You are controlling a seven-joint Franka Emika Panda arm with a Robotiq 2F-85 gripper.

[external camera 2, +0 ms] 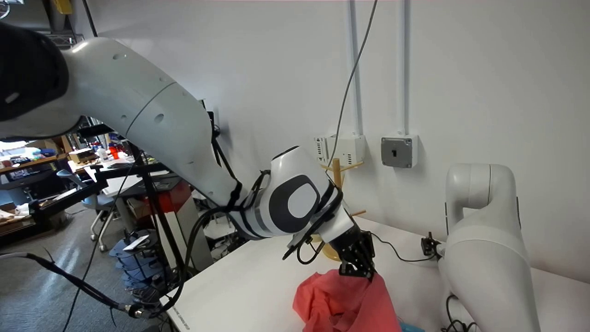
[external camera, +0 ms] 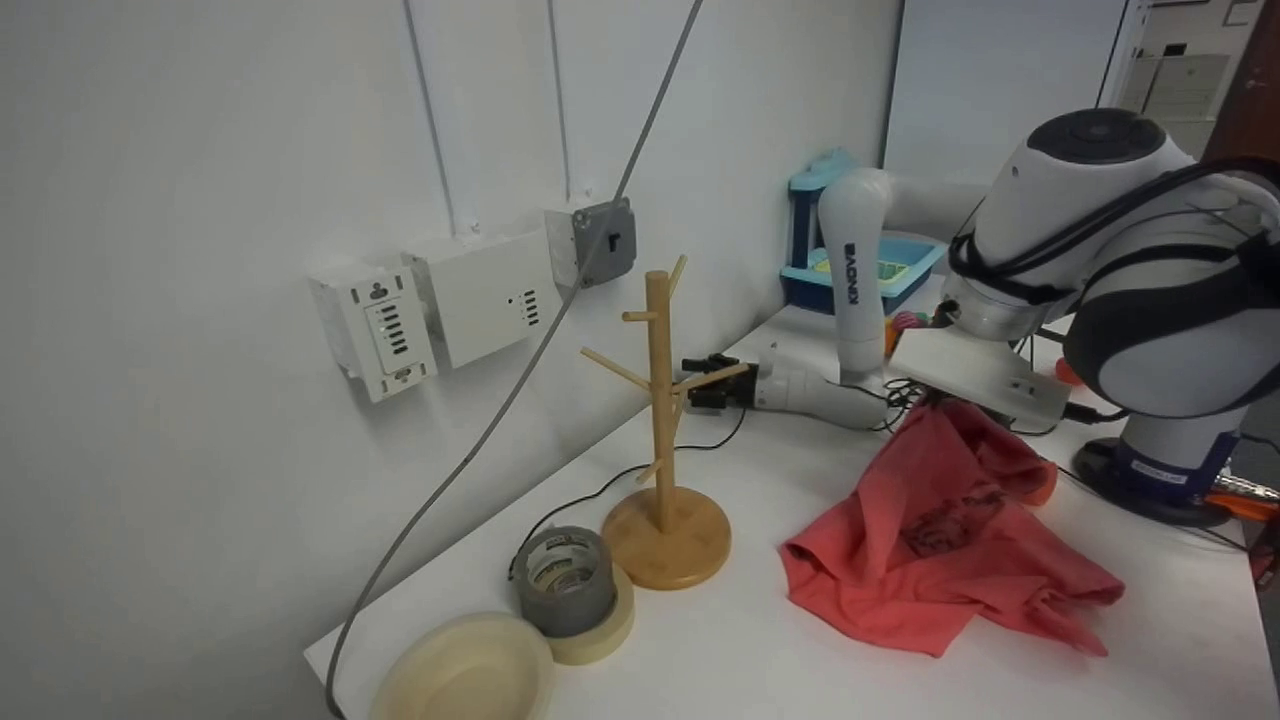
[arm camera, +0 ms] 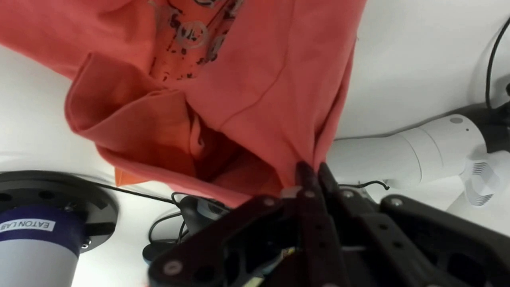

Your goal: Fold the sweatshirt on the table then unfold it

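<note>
The coral sweatshirt (external camera: pixel 890 570) lies rumpled on the white table (external camera: pixel 720 660), its dark print partly showing; it also shows in an exterior view (external camera 2: pixel 341 299). One part is lifted towards the robot's side, forming a tent shape. In the wrist view, the sweatshirt (arm camera: pixel 263 91) narrows to a pinch between the fingertips of my gripper (arm camera: pixel 314 169), with an open fold beside it. My gripper (external camera 2: pixel 364 273) points down and is shut on the fabric in an exterior view. In another exterior view the fingers are hidden behind the white hand plate.
A wooden stand (external camera: pixel 665 545), tape rolls (external camera: pixel 567 600) and a pale bowl (external camera: pixel 540 655) stand along the wall side. A Kinova arm (external camera: pixel 855 260) rests on the table beside the sweatshirt, with a blue bin (external camera: pixel 925 262) behind it. The robot's base (arm camera: pixel 40 247) is close to the fabric.
</note>
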